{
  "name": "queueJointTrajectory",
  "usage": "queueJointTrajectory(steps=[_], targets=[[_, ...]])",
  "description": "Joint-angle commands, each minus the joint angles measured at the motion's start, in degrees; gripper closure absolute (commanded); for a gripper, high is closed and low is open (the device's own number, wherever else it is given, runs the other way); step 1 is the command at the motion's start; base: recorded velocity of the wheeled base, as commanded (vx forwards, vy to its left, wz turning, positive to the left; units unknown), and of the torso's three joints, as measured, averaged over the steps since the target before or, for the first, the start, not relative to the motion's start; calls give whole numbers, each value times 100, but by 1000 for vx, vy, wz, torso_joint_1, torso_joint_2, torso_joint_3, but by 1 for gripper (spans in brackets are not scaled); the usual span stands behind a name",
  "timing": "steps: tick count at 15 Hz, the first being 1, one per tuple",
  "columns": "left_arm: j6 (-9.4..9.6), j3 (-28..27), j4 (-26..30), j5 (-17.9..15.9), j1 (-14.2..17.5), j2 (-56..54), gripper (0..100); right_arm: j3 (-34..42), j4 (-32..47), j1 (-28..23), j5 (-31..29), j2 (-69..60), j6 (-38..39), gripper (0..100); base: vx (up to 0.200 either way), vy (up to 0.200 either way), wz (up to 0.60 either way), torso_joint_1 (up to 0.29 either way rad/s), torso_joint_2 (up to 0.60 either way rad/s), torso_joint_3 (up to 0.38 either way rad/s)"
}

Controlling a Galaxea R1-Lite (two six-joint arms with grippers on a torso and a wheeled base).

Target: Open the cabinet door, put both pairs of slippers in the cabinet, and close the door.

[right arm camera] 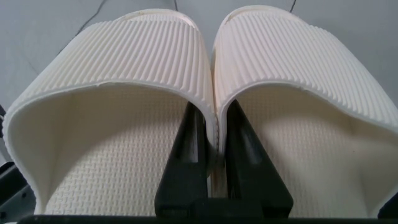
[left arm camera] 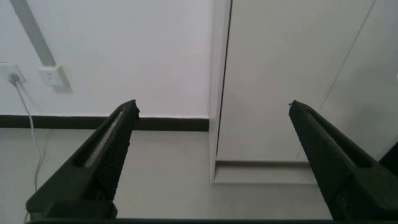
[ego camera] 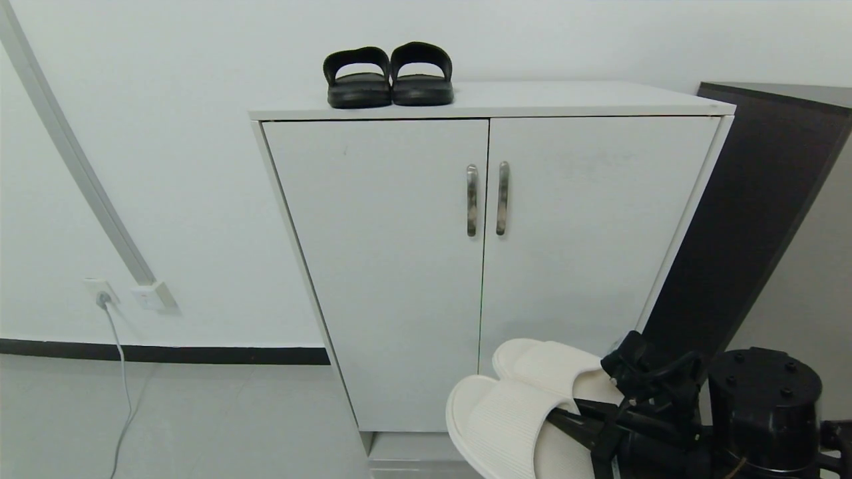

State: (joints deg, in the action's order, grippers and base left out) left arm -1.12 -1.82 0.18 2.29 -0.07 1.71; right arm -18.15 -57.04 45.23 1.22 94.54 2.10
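Two pairs of slippers were in sight. From the head view, the black slippers [ego camera: 389,76] sat side by side on top of the white cabinet [ego camera: 373,279], toward its left end, heels facing out. Both cabinet doors were shut, with their two metal handles [ego camera: 487,198] upright and just beside each other at the middle seam. The white slippers [ego camera: 526,399] hung low in front of the right door, held up off the floor [ego camera: 200,419] by the right gripper [ego camera: 566,420]. The right wrist view gave the detail of that hold: the white slippers [right arm camera: 143,68] lay pressed together, and the right gripper [right arm camera: 216,162] had one finger inside each, pinching their two inner walls between them. The left wrist view looked at the cabinet's lower left corner [left arm camera: 280,81] and showed the left gripper [left arm camera: 213,107] spread wide, with nothing between its fingers. A wall socket [left arm camera: 53,76] with a grey cable [left arm camera: 28,118] trailing to the floor showed beside it, and the same socket [ego camera: 100,293] appeared in the head view, well left of the cabinet. A dark cabinet [ego camera: 765,199] stood against the white one's right side.
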Motion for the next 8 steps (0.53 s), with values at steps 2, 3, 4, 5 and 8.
queueJointTrajectory(steps=[2,3,4,5,8], targets=[[-424,-1110,-18,-1,7,1411,0,-13,-18,4,10,56,-8,100,0,0,0,0,0,0],[-195,-1128,-115,-133,-45,1886,0,-4,-44,12,10,65,-8,100,0,0,0,0,0,0],[-143,-1137,-343,-440,-116,2343,0,5,-53,21,10,56,-8,100,0,0,0,0,0,0],[-152,-1154,-713,-871,-168,2765,0,5,-62,39,1,38,-8,100,0,0,0,0,0,0],[-143,-1673,-1442,-1662,-186,4206,0,5,-97,48,-16,38,-8,100,0,0,0,0,0,0]])
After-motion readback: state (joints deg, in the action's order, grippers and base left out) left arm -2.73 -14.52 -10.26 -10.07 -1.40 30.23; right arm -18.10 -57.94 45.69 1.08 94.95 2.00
